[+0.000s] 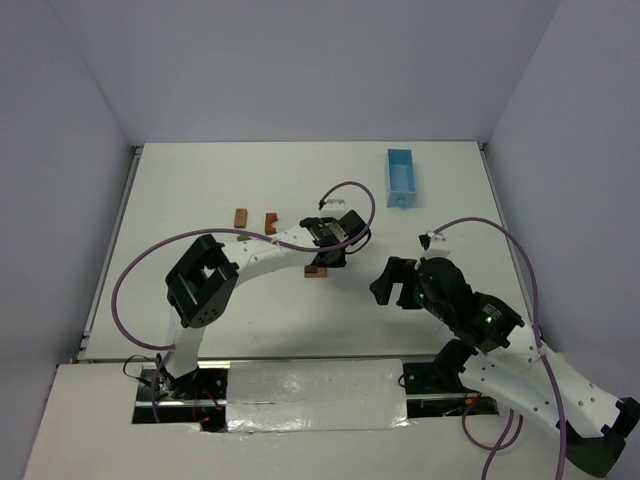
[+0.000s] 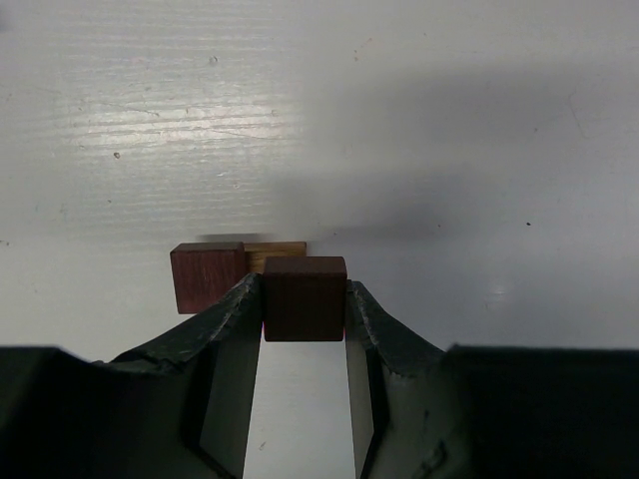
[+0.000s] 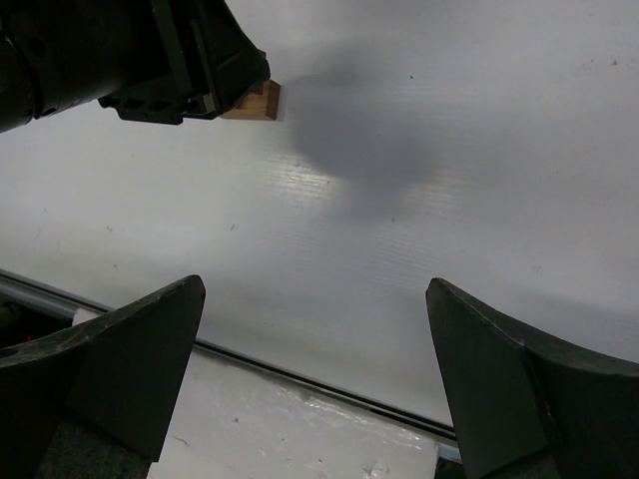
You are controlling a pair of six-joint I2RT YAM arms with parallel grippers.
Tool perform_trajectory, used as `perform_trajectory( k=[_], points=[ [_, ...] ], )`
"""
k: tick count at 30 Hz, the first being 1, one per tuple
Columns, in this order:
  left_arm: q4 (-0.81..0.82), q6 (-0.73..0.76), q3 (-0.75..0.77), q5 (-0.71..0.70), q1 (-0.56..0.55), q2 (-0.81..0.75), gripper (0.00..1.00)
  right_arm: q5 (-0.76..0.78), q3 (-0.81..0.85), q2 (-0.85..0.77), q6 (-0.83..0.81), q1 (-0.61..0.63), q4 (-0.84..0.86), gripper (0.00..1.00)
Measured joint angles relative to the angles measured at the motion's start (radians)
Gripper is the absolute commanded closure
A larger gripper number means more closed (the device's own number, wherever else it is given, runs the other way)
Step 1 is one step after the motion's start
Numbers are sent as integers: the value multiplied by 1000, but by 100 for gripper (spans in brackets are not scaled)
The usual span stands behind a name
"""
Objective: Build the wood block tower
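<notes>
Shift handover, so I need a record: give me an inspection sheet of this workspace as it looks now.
Surface: white table, no spills seen.
Job's things: dark red block in the left gripper, next to a red block and a pale block; brown block and orange arch lie apart.
Clutter: light-blue tray, far right.
Grippers: left gripper shut on the dark red block; right gripper open, empty.
Cables: two purple cables, looping high.
Surroundings: plain pale walls.

Here's the dark maroon block (image 2: 305,297), plain and deep; the reddish-brown block (image 2: 207,277) is warmer; the tan block (image 2: 277,254) shows pale (faint wood grain on it). The table (image 2: 449,120) is white with a streaky sheen, the tray (image 1: 401,176) light blue, the cables (image 1: 350,183) purple.
</notes>
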Motion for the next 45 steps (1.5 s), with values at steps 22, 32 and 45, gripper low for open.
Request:
perform_trajectory(
  k=[22, 32, 45],
  points=[
    [6, -2, -11, 0, 0, 14, 56, -19, -5, 0, -8, 0, 2, 0],
    [6, -1, -17, 0, 0, 19, 52, -30, -8, 0, -11, 0, 4, 0],
    [6, -1, -17, 0, 0, 31, 50, -36, -10, -2, -12, 0, 6, 0]
  ],
)
